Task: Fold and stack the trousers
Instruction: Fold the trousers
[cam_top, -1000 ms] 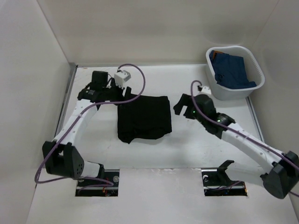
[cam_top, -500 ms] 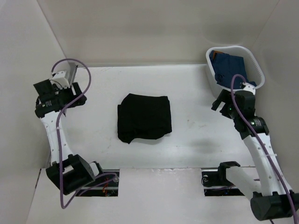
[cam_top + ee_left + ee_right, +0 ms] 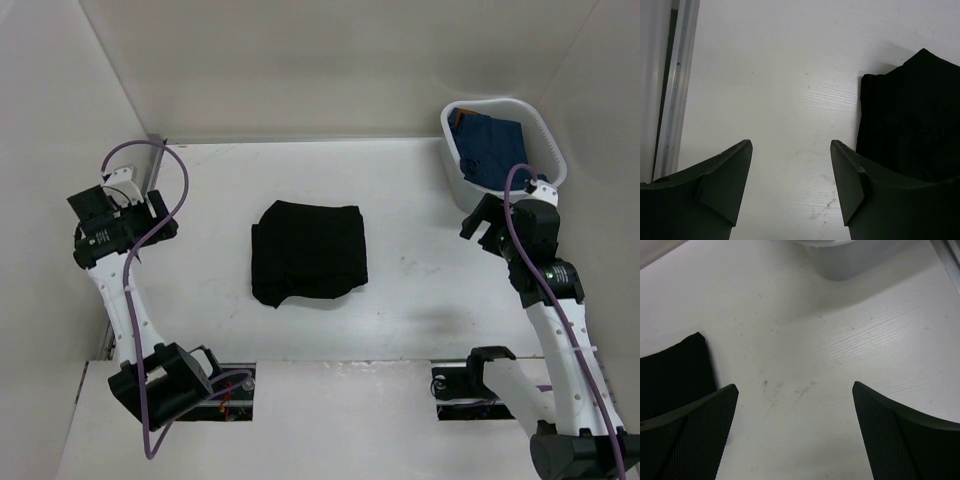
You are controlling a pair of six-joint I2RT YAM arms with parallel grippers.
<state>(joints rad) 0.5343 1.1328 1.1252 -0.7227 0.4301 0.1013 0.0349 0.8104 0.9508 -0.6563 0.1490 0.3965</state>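
Observation:
The black trousers [image 3: 309, 252] lie folded into a rough square in the middle of the white table. They also show at the right edge of the left wrist view [image 3: 912, 120] and at the left edge of the right wrist view [image 3: 672, 372]. My left gripper [image 3: 160, 212] is raised at the far left, well away from the trousers, open and empty [image 3: 791, 150]. My right gripper [image 3: 480, 220] is raised at the right, beside the basket, open and empty [image 3: 795, 392].
A white basket [image 3: 545, 135] at the back right holds a blue garment [image 3: 492, 150]; its base shows in the right wrist view [image 3: 850, 260]. A metal rail [image 3: 672, 85] runs along the table's left edge. White walls enclose the table.
Both arms have pulled back from the trousers, the left to the far left, the right toward the basket. The folded trousers have not moved.

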